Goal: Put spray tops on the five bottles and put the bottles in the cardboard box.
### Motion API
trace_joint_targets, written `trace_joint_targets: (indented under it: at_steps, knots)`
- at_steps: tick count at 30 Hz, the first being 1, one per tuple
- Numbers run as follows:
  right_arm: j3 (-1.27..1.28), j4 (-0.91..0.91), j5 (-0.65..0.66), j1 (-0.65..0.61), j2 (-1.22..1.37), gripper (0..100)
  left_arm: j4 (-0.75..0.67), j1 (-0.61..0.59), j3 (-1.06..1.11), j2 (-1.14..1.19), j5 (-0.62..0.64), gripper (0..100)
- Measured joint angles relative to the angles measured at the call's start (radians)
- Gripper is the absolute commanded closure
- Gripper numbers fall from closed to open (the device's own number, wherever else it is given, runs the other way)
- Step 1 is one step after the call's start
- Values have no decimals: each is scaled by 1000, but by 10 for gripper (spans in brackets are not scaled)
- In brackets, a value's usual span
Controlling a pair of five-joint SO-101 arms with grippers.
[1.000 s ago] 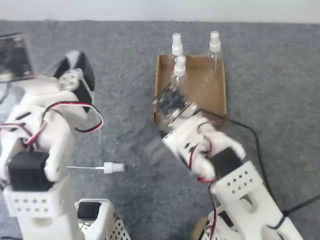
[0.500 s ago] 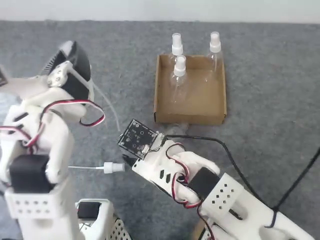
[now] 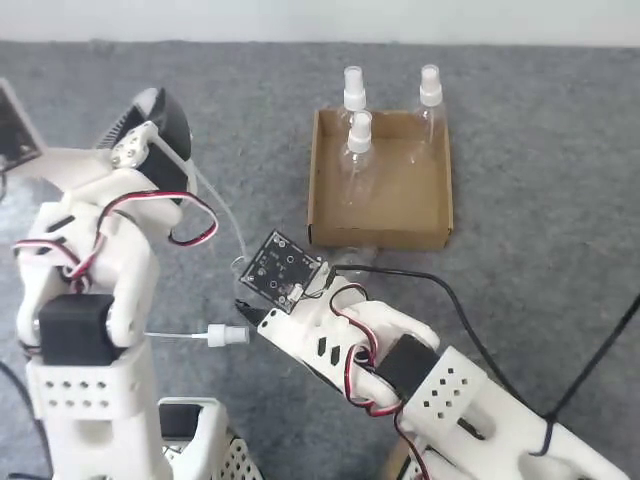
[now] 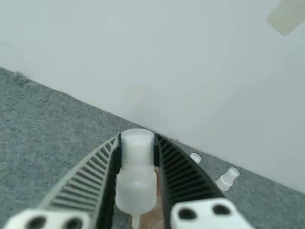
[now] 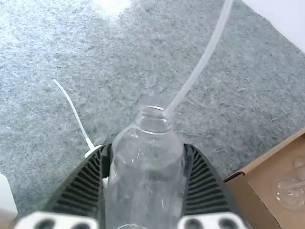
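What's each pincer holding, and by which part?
Left pincer: spray top, clamped by its head. Right pincer: uncapped clear bottle, gripped around its body below the neck.

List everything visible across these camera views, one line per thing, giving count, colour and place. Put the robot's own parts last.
Brown cardboard box: one, brown, on the carpet beyond the arms.
Clear plastic bottles with white spray tops: three, clear with white tops, upright in the cardboard box.
Clear plastic bottles without a top: two, clear, one held in the right pincer, neck open, one on the carpet at the box's near edge, partly hidden by the right arm.
White spray top with a long dip tube: one, white, held in the left pincer; its tube reaches the held bottle's mouth.
Loose white spray top: one, white, lying on the carpet beside the right pincer.
Grey carpet: one, grey, under everything.
Left pincer: one, black fingers, shut on the spray top.
Right pincer: one, black fingers, shut on the bottle.
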Motion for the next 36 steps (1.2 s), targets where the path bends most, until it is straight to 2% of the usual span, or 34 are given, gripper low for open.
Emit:
trace_joint_targets:
  at_steps: [17, 27, 31, 36]
  knots:
    - [18, 0, 0, 25, 0, 993, -40, 2, 2, 0, -26, 990]
    - [20, 0, 0, 25, -43, 993, -104, 2, 166, 0, -26, 990]
    - [20, 0, 0, 31, -78, 993, -98, 49, 201, 0, -26, 990]
    - [20, -6, 0, 66, -80, 993, 0, 135, 201, -15, -32, 990]
